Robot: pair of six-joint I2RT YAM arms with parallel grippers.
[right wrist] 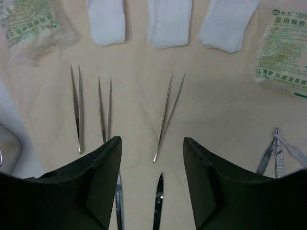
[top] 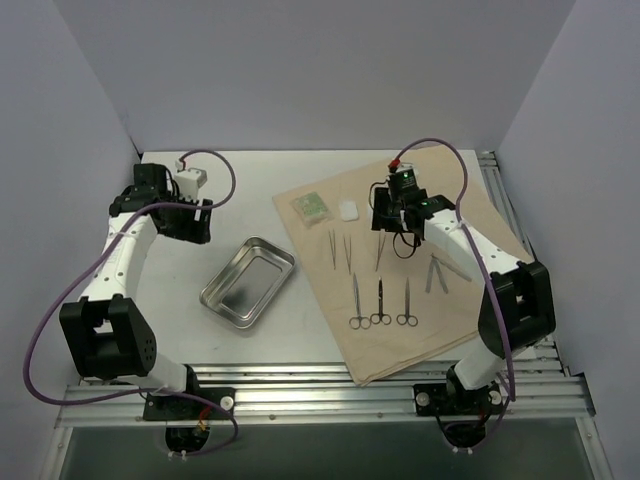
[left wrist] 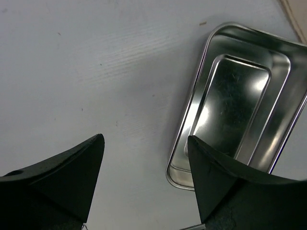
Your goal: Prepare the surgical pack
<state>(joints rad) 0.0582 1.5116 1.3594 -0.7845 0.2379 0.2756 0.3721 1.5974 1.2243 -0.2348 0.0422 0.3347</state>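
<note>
I am hovering the left tool (left wrist: 145, 143), jaws apart and empty, over the counter (left wrist: 96, 72) beside one tray (left wrist: 199, 96). On the cloth (top: 400, 350), right of centre, I am counting three tweezers (right wrist: 105, 127), three gauze squares (right wrist: 169, 21), two green packets (right wrist: 283, 48) and three scissors (top: 381, 300). The right tool (right wrist: 152, 143) is gaping, empty, above the tweezers. I am judging loading unstarted: next, descend and close on one.

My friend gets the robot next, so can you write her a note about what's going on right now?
Left gripper: open, empty, over the table beside the steel tray.
Right gripper: open, empty, over the tweezers on the tan cloth.
Scissors, gauze and green packets lie on the cloth too.
Done: nothing packed; tray is empty.
Left: likely everything.
</note>
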